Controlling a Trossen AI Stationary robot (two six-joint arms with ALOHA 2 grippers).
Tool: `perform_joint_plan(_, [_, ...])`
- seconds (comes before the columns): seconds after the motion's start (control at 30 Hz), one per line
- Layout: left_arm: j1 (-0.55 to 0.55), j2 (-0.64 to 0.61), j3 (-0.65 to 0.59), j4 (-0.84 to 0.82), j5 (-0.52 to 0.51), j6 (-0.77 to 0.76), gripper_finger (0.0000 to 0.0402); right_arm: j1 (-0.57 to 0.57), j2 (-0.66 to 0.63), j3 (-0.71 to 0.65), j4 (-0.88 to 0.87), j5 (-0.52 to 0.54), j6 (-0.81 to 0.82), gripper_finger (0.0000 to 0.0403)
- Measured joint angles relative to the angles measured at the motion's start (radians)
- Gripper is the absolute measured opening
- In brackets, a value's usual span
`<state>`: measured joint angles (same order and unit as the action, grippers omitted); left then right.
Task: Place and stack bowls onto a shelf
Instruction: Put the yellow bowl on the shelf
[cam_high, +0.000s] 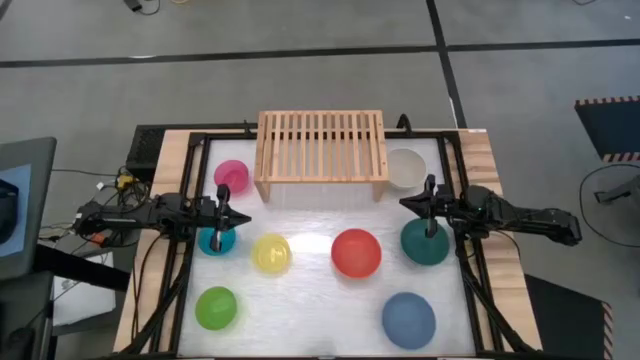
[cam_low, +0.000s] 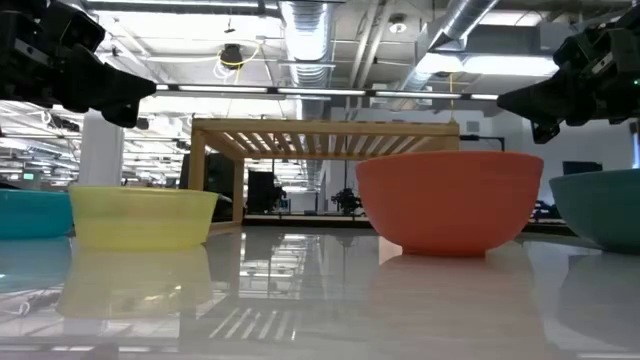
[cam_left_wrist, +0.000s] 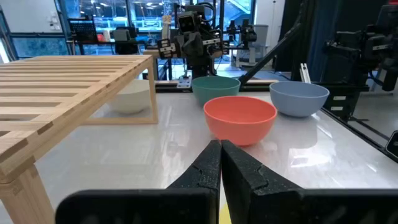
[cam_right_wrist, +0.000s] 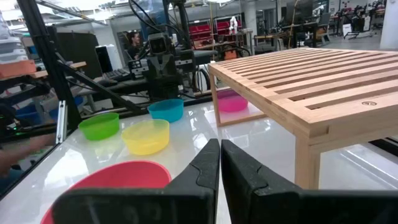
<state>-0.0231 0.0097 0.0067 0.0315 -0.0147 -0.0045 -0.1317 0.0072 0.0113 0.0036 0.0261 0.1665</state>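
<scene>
The wooden shelf (cam_high: 322, 152) stands at the table's far middle, its slatted top bare. Eight bowls rest upright on the table: pink (cam_high: 231, 175), cyan (cam_high: 215, 239), yellow (cam_high: 271, 253), lime green (cam_high: 216, 307), red (cam_high: 356, 252), teal-green (cam_high: 424, 243), blue (cam_high: 408, 318), and cream-white (cam_high: 406, 167) beside the shelf's right leg. My left gripper (cam_high: 224, 211) is shut and empty, held above the cyan bowl. My right gripper (cam_high: 428, 207) is shut and empty, held above the teal-green bowl.
A black frame (cam_high: 200, 140) runs around the white table top. Free table lies between the shelf's front and the row of yellow and red bowls. In the right wrist view a person (cam_right_wrist: 133, 41) shows in the room beyond the table.
</scene>
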Motion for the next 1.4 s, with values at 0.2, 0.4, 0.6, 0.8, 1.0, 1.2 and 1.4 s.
perform_joint_plan(0.2, [0.000, 0.000, 0.000, 0.000, 0.000, 0.000, 0.0000, 0.000, 0.000, 0.000, 0.000, 0.000, 0.000, 0.0044])
perform_joint_plan(0.4, [0.000, 0.000, 0.000, 0.000, 0.000, 0.000, 0.0000, 0.000, 0.000, 0.000, 0.000, 0.000, 0.000, 0.0044])
perform_joint_plan(0.6, [0.000, 0.000, 0.000, 0.000, 0.000, 0.000, 0.0000, 0.000, 0.000, 0.000, 0.000, 0.000, 0.000, 0.0044])
perform_joint_plan(0.8, [0.000, 0.000, 0.000, 0.004, -0.026, 0.211, 0.0000, 0.000, 0.000, 0.000, 0.000, 0.000, 0.000, 0.0044])
perform_joint_plan(1.0, [0.000, 0.000, 0.000, 0.004, -0.026, 0.211, 0.0000, 0.000, 0.000, 0.000, 0.000, 0.000, 0.000, 0.0044])
perform_joint_plan(1.2, [0.000, -0.001, 0.000, 0.046, -0.026, 0.201, 0.0000, 0.000, 0.000, 0.000, 0.000, 0.000, 0.000, 0.0044])
perform_joint_plan(1.4, [0.000, -0.004, 0.000, 0.081, -0.026, 0.269, 0.0000, 0.000, 0.000, 0.000, 0.000, 0.000, 0.000, 0.0044])
